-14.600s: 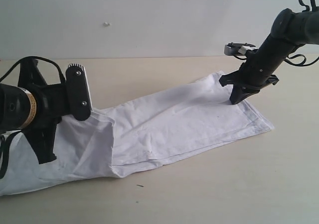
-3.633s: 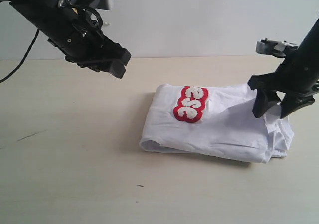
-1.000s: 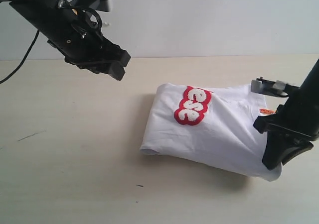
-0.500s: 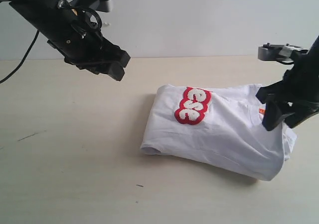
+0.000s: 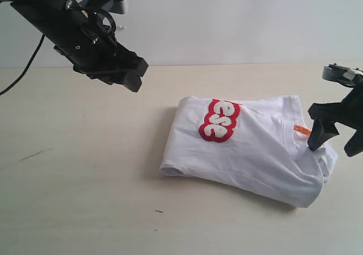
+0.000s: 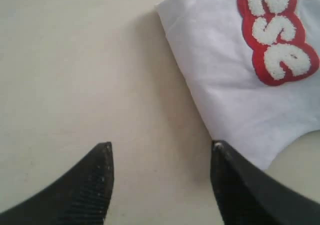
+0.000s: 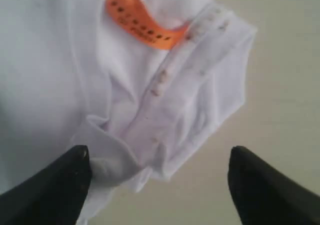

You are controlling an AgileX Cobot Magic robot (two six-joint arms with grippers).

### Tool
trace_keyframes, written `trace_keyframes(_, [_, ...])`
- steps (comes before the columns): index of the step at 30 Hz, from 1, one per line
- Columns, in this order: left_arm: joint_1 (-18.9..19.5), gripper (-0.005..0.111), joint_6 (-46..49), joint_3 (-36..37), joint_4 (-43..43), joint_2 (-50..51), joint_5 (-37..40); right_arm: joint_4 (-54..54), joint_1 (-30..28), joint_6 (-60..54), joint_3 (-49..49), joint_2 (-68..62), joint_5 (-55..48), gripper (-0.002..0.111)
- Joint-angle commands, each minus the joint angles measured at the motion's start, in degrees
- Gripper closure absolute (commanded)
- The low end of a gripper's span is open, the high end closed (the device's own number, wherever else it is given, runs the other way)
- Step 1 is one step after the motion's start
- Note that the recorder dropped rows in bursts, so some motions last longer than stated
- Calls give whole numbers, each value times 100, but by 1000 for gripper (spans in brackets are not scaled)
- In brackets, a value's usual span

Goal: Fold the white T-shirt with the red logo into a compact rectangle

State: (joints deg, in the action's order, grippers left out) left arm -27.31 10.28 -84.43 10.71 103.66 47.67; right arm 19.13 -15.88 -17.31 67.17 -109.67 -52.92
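The white T-shirt (image 5: pixel 249 153) lies folded in a rough rectangle on the table, with the red logo (image 5: pixel 219 119) on top near its left end; only the letters "ese" show. An orange neck tag (image 5: pixel 302 130) and the ribbed collar (image 7: pixel 170 95) sit at the shirt's right end. My right gripper (image 5: pixel 336 145) hovers open just above that right end, holding nothing. In the right wrist view the bunched collar edge lies between its spread fingers (image 7: pixel 55 185). High at the upper left my left gripper (image 5: pixel 134 73) is open and empty; its wrist view looks down on the shirt's corner (image 6: pixel 235 100) and the logo (image 6: pixel 277 32).
The beige table (image 5: pixel 85 181) stretches bare to the left and in front of the shirt. A pale wall (image 5: pixel 227 17) closes the back. A small dark speck (image 5: pixel 158 211) lies near the front, and a faint scratch (image 5: pixel 34 154) at the left.
My right gripper has risen and shifted right, and now hovers over the shirt's right end. The shirt has been folded over, its right end still bunched. The left arm has moved too.
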Motion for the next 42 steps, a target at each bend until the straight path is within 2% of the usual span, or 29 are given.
trace_keyframes(1, [6, 50, 13, 29, 10, -34, -64, 364, -343, -400, -6, -374, 231, 32])
trace_keyframes(6, [6, 50, 13, 29, 10, -34, -77, 1533, -408, -1461, 265, -996, -122, 33])
trace_keyframes(7, [6, 50, 13, 29, 10, -34, -77, 1587, -408, -1473, 324, -1173, -148, 37])
trace_keyframes(9, [6, 50, 13, 29, 10, -34, -77, 1440, -408, -1434, 390, -1258, -235, 48])
trace_keyframes(12, [6, 50, 13, 29, 10, -34, -128, 1087, -408, -1242, 591, -1243, -551, 72])
trace_keyframes(14, [6, 50, 13, 29, 10, -34, -143, 974, -408, -1156, 775, -1064, -867, 97])
trace_keyframes(16, [6, 50, 13, 29, 10, -34, -143, 974, -408, -1156, 774, -756, -826, 106])
trace_keyframes(20, [6, 50, 13, 29, 10, -34, -143, 1293, -408, -1169, 774, -84, -773, 107])
trace_keyframes(23, [6, 50, 13, 29, 10, -34, -143, 1809, -367, -1841, 774, 242, -645, 108])
trace_keyframes(26, [6, 50, 13, 29, 10, -34, -143, 2499, -243, -3007, 774, 345, -357, 108])
trace_keyframes(28, [6, 50, 13, 29, 10, -34, -143, 2643, -122, -3338, 774, 345, 93, 108])
trace_keyframes(32, [6, 50, 13, 55, 10, -34, -128, 2292, 98, -3357, 774, 208, 1673, 107])
trace_keyframes(35, [6, 50, 13, 78, -3, -7, -186, 2236, 156, -3369, 774, 14, 1980, 98])
trace_keyframes(40, [6, 50, 22, 78, -3, 95, -328, 2222, 191, -3369, 774, -250, 1485, 71])
trace_keyframes(42, [6, 50, 22, 78, -25, 163, -333, 2096, 191, -3369, 774, -258, 1472, 65])
